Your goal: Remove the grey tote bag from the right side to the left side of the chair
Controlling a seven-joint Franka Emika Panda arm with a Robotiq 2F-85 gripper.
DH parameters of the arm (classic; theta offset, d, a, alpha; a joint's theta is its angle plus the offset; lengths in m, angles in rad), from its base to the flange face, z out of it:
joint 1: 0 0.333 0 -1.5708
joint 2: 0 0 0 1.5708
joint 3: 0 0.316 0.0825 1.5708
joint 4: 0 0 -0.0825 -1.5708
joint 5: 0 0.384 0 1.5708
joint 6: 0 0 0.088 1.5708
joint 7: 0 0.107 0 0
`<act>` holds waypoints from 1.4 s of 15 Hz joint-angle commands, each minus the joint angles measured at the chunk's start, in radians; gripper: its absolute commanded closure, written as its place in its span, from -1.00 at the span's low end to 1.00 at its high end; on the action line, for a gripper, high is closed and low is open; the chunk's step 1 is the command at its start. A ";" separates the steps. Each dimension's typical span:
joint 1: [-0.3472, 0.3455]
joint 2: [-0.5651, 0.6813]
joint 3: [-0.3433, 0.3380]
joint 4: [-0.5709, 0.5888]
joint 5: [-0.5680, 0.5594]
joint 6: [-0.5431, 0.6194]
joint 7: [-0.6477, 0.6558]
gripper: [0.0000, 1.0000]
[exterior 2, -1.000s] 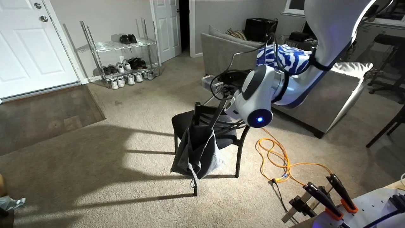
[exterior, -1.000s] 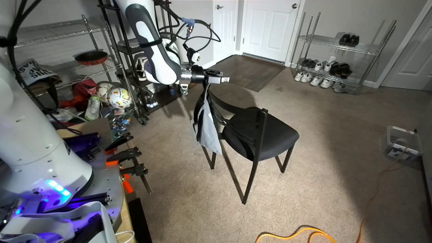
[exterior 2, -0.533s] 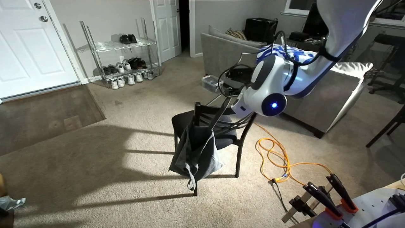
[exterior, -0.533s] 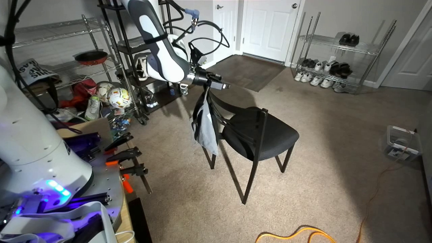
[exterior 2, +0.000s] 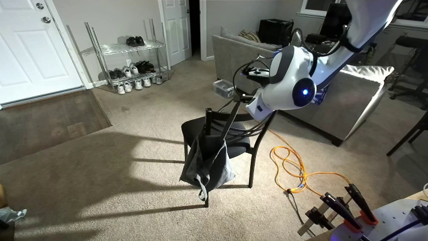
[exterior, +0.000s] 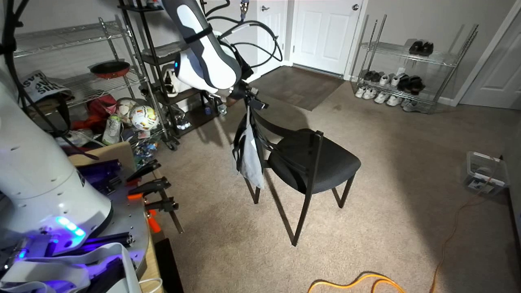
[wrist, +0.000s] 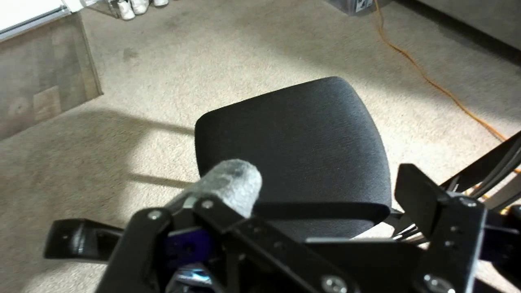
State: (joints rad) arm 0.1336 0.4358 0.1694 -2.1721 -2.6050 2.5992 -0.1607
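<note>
The black chair (exterior: 321, 162) stands on the carpet and shows in both exterior views (exterior 2: 195, 129); its seat and top rail (wrist: 293, 138) lie below my gripper in the wrist view. The grey tote bag (exterior: 250, 156) hangs at one end of the backrest, on its back side, with its lower part clear of the floor (exterior 2: 214, 170). One strap rises to my gripper (exterior: 257, 98). In the wrist view, my gripper (wrist: 325, 189) has its fingers wide apart, and the grey strap (wrist: 238, 181) loops over the left finger. Another strap dangles low in an exterior view (exterior 2: 203, 187).
Wire shelving (exterior: 93, 81) with a pan and balls stands near the arm. A shoe rack (exterior 2: 133, 50), a couch (exterior 2: 240, 53) and a clear bin (exterior 2: 224, 87) stand farther off. An orange cord (exterior 2: 287, 160) lies on the carpet beside the chair. Clamps (exterior 2: 337, 207) project from the robot's table.
The wrist has swung and tilted, so the gripper points more downward, while its fingers stay near the backrest's end. The bag has swayed slightly and still hangs by its strap. The chair has not moved.
</note>
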 commanded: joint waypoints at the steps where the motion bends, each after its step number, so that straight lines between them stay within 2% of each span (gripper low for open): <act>1: -0.002 -0.032 0.043 0.015 0.000 0.061 0.074 -1.00; 2: -0.066 -0.026 0.117 0.017 0.000 0.051 0.062 -1.00; 7: -0.168 -0.015 0.251 0.021 0.001 0.047 0.093 -1.00; 10: -0.287 -0.011 0.367 0.028 0.002 0.074 0.173 -1.00; 14: -0.473 0.019 0.551 0.040 0.002 0.094 0.222 -1.00; 17: -0.639 0.093 0.711 0.058 0.002 0.119 0.185 -1.00; 20: -0.798 0.203 0.844 0.060 0.002 0.118 0.127 -1.00; 21: -0.698 0.121 0.762 0.043 0.002 0.096 0.186 -1.00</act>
State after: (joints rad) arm -0.5681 0.5588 0.9344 -2.1292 -2.6035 2.6950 0.0246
